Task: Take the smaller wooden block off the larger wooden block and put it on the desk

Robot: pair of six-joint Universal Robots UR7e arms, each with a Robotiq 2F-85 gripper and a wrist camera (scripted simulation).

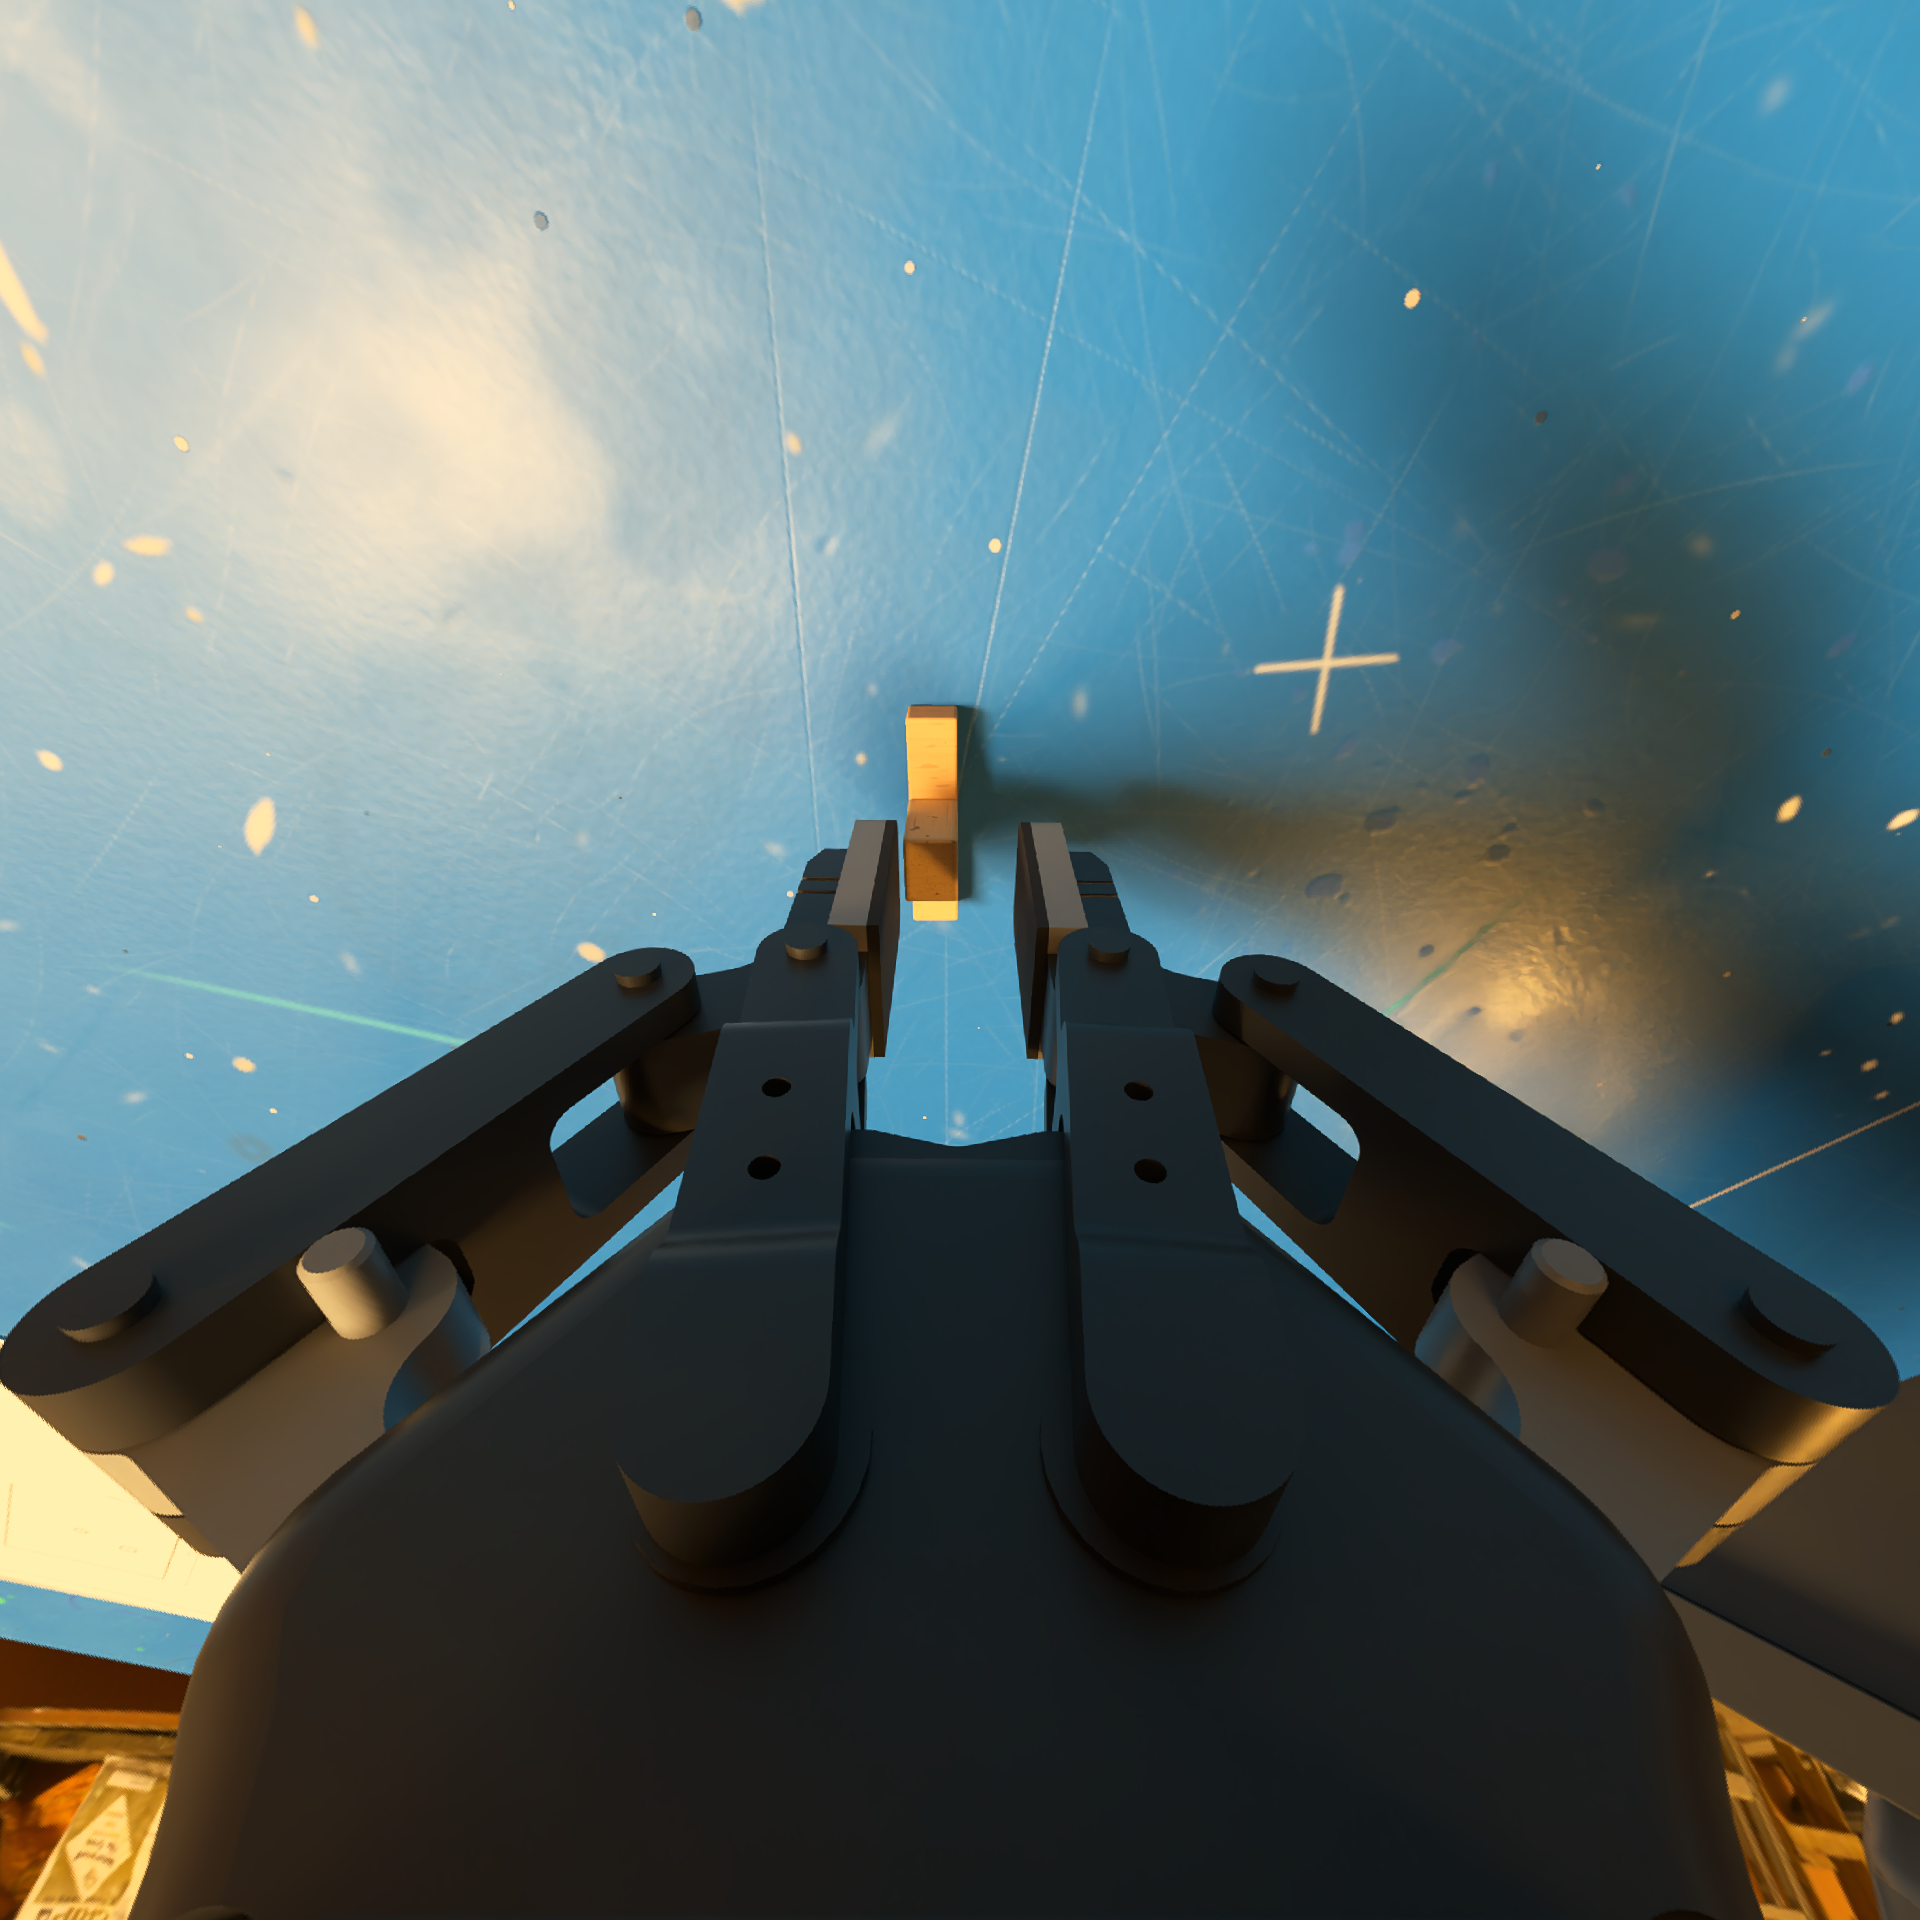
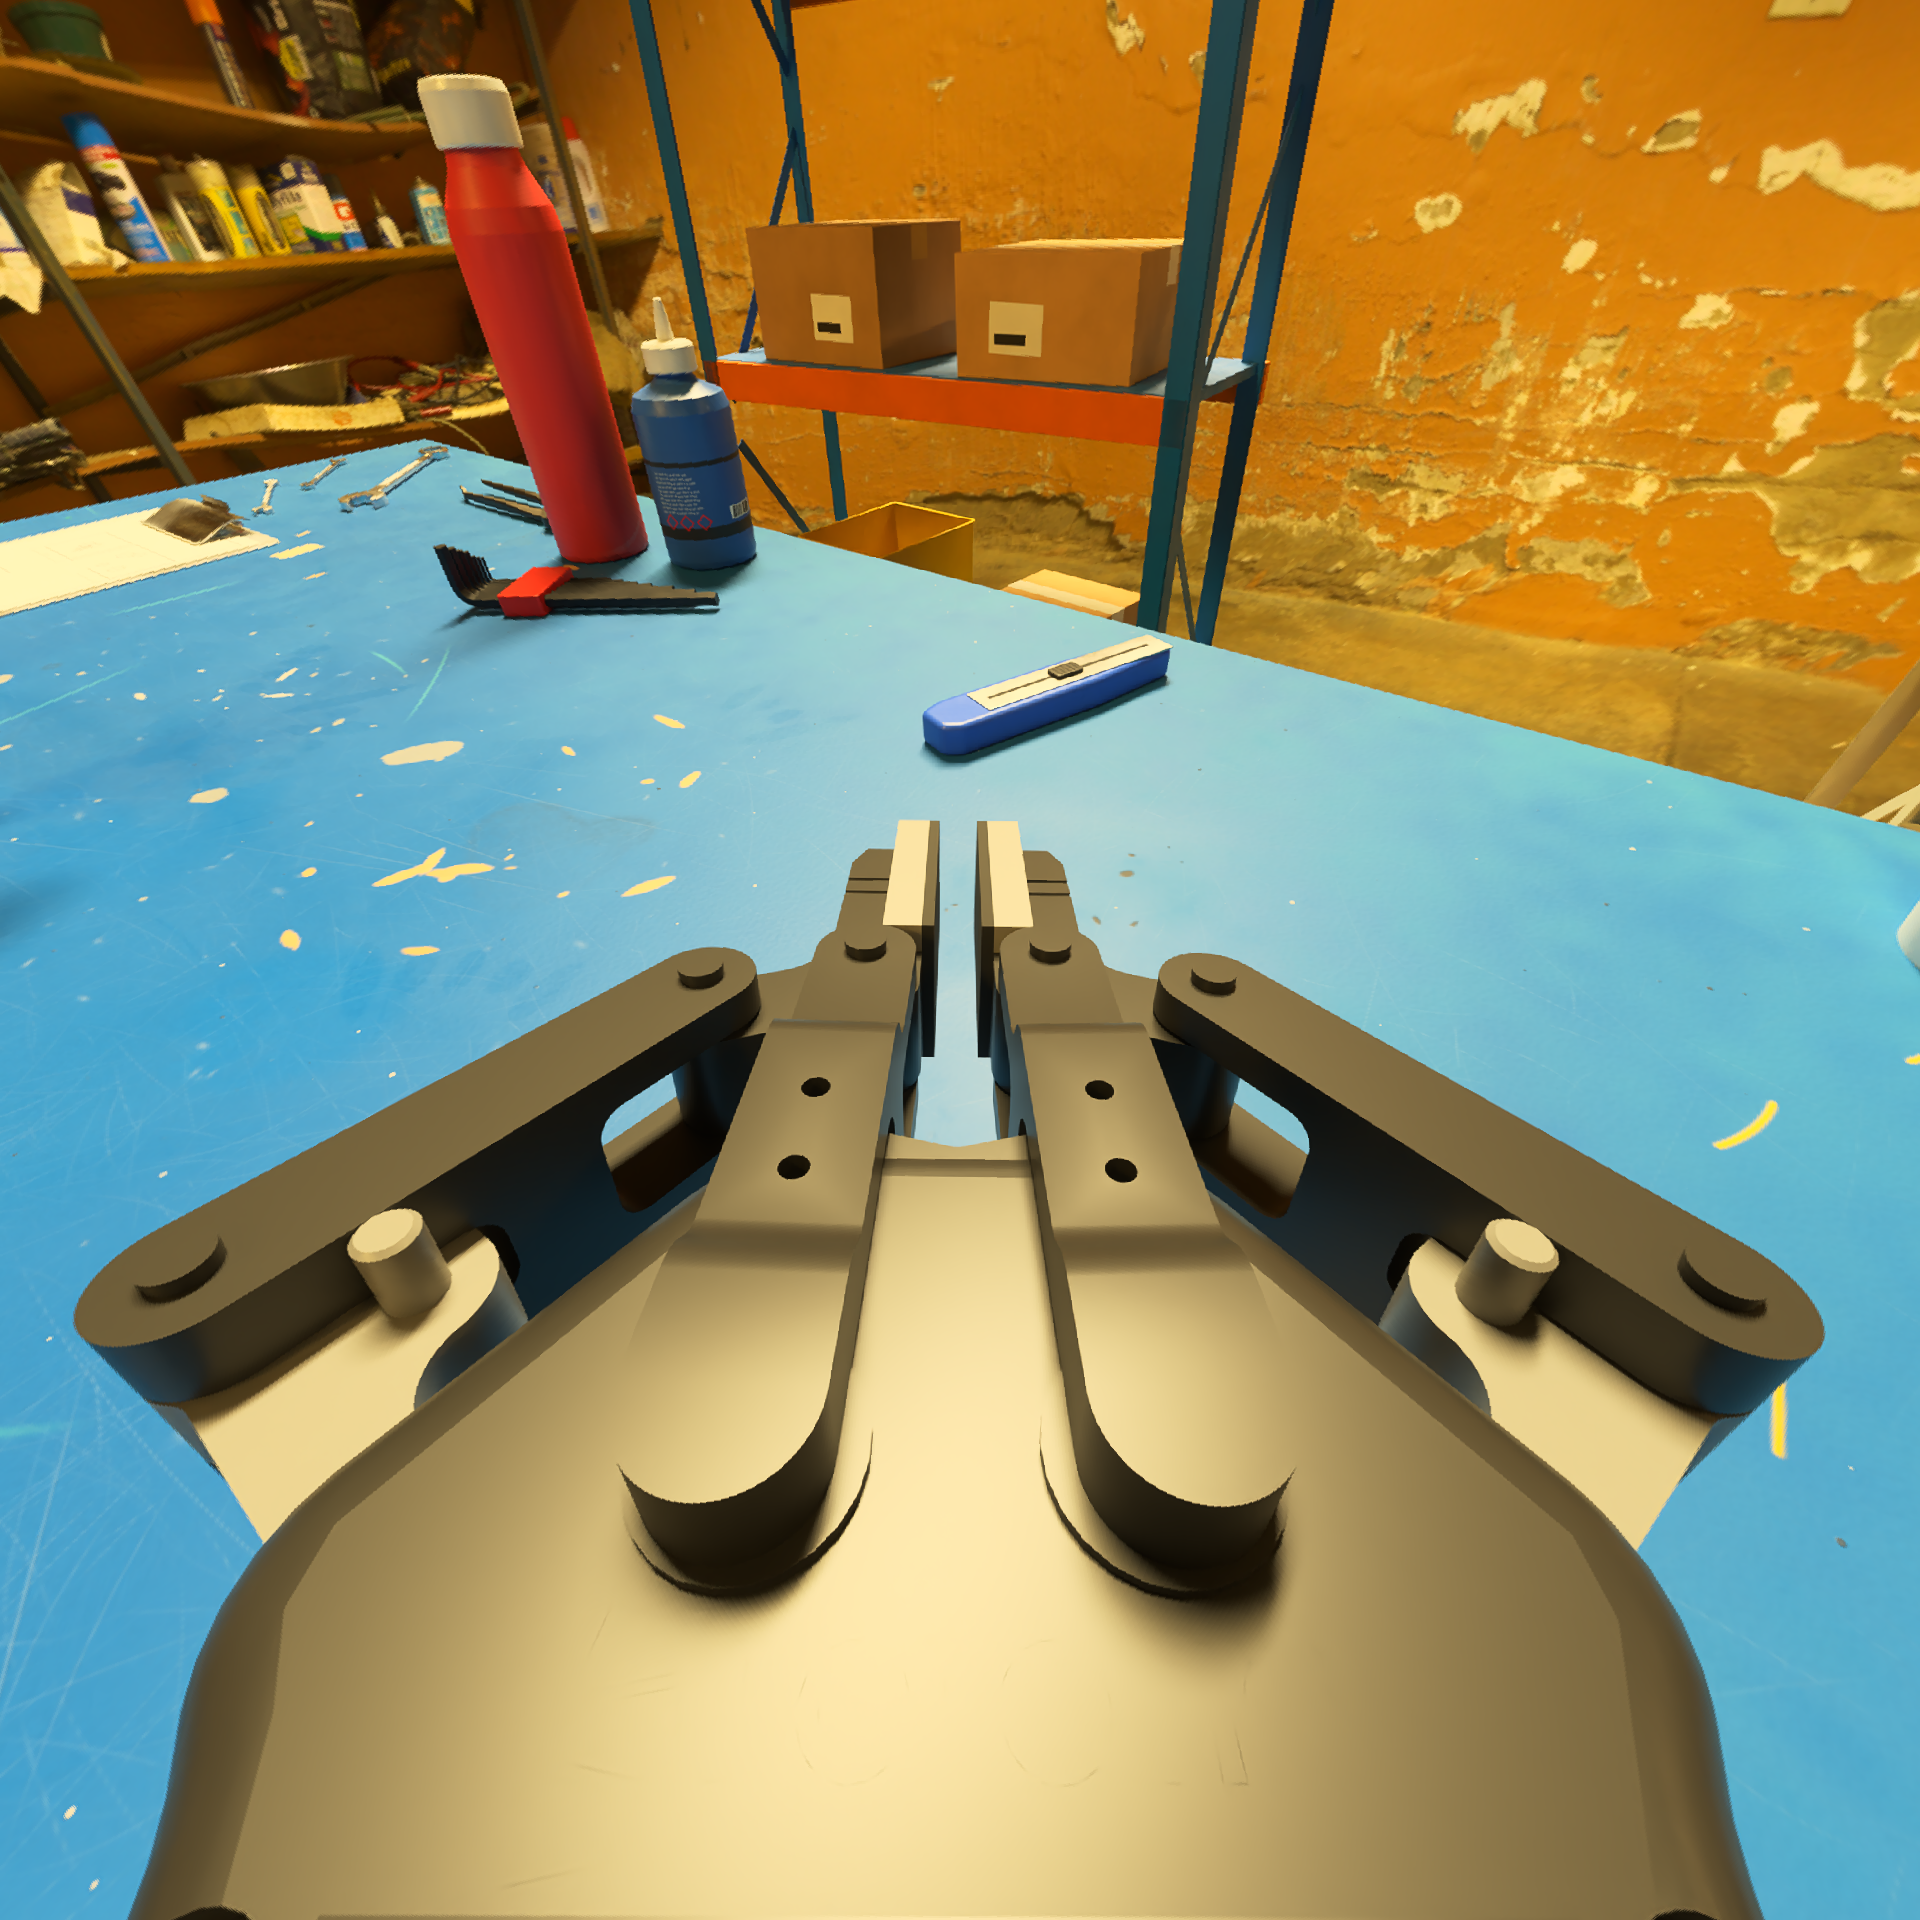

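In the left wrist view I look down on the blue desk point(image 1: 520, 727). The larger wooden block point(image 1: 930, 748) lies on it, pointing away from me. The smaller wooden block point(image 1: 930, 847), in shadow, sits on its near part. My left gripper point(image 1: 956, 842) is open above them with a finger on each side of the smaller block, which stands close to the left finger point(image 1: 868, 883); I see no contact. My right gripper point(image 2: 958, 873) hovers over bare desk, fingers nearly together with a thin slit, holding nothing. The blocks do not show in the right wrist view.
A white cross mark point(image 1: 1325, 660) is on the desk right of the blocks. Ahead of the right gripper lie a blue utility knife point(image 2: 1044, 691), a hex key set point(image 2: 561, 592), a red bottle point(image 2: 530, 332), a blue glue bottle point(image 2: 691, 457) and wrenches point(image 2: 390, 480). The desk edge runs behind the knife.
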